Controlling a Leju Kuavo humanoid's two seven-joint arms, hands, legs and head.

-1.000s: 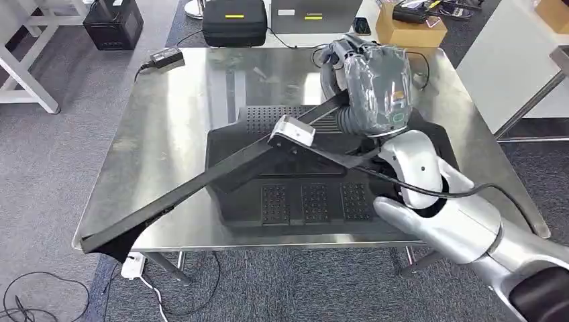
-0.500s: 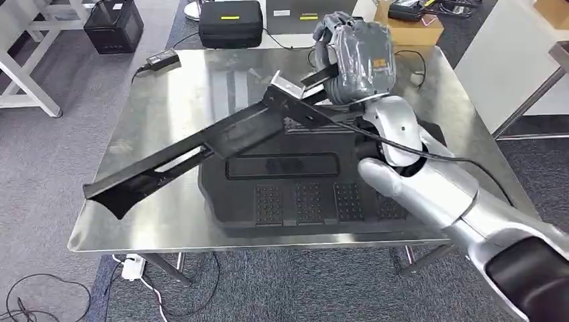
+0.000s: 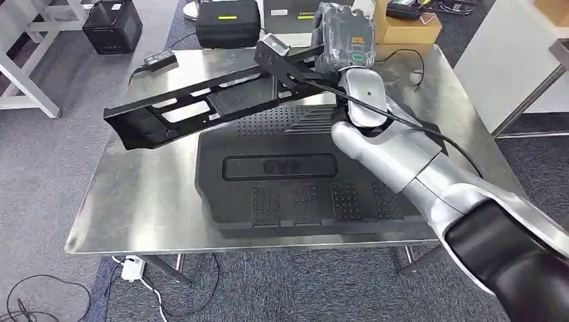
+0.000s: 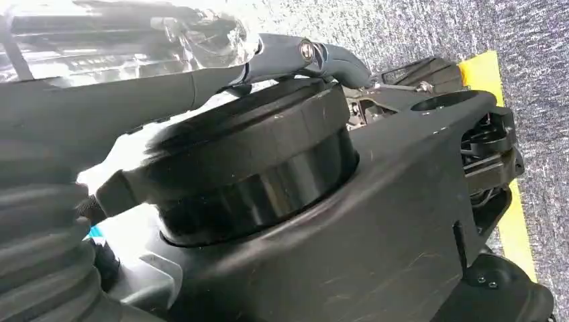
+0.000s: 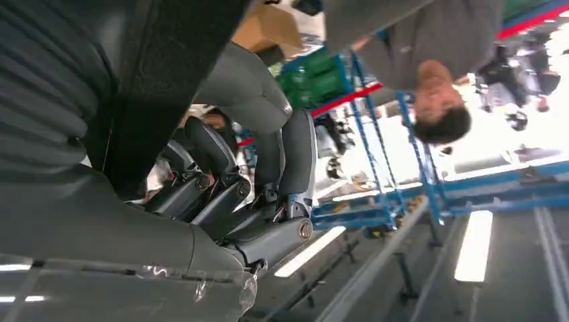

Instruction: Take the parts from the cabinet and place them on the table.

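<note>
My right hand (image 3: pixel 343 37) is over the far edge of the steel table (image 3: pixel 134 201) and grips one end of a long black bracket (image 3: pixel 201 107). The bracket, with a small silver block (image 3: pixel 270 45) on it, reaches out to the left and hangs in the air above the table. In the right wrist view the black bracket (image 5: pixel 168 74) crosses the hand, and dark fingers (image 5: pixel 221 188) curl round it. A large black moulded panel (image 3: pixel 295 174) lies flat on the table below. My left hand (image 4: pixel 295 57) shows a grey finger stretched out with nothing in it.
A power adapter (image 3: pixel 161 59) lies at the table's far left corner. Behind the table stand a black case (image 3: pixel 227 23) and a cardboard box (image 3: pixel 406 27). A white table (image 3: pixel 510 60) is to the right. A person (image 5: pixel 429 60) stands in the background of the right wrist view.
My right arm has carried the bracket towards the far side of the table. Its free end has swung from the front left corner to above the table's left part.
</note>
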